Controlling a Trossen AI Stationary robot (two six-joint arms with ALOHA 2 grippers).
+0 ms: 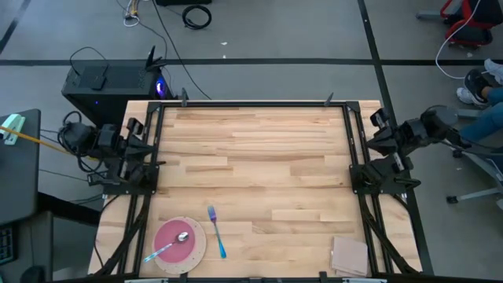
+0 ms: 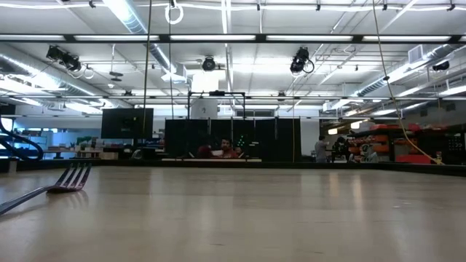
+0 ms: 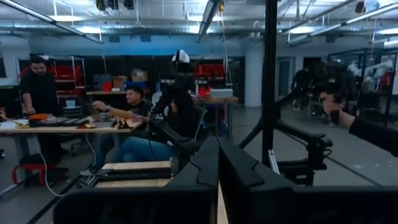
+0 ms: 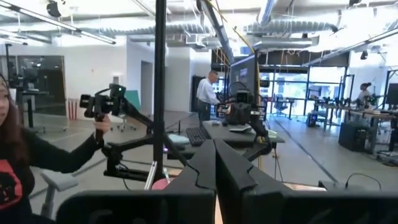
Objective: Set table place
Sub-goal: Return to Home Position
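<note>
Two grippers at the rails; place setting laid.
Left gripper (image 3: 217, 149) and right gripper (image 4: 214, 149), fingers pressed together, sit at opposite side rails of the table (image 1: 259, 157). Toward the left arm's side, the plate (image 1: 202, 245) holds the pink bowl (image 1: 183, 251) with the spoon (image 1: 167, 248); the fork (image 1: 217, 234) lies just beside.

Overhead view, as I monitor it: large square counter (image 1: 259, 157) of pale butcher-block planks, with black metal rails (image 1: 154, 149) along its sides. Directly on it, at the near-left corner, I see a round off-white speckled plate (image 1: 201, 240). Just to its right lies a fork with teal handle (image 1: 217, 233), tines toward the counter's middle. A tan square pad (image 1: 349, 255) lies at the near-right corner, well apart.
</note>
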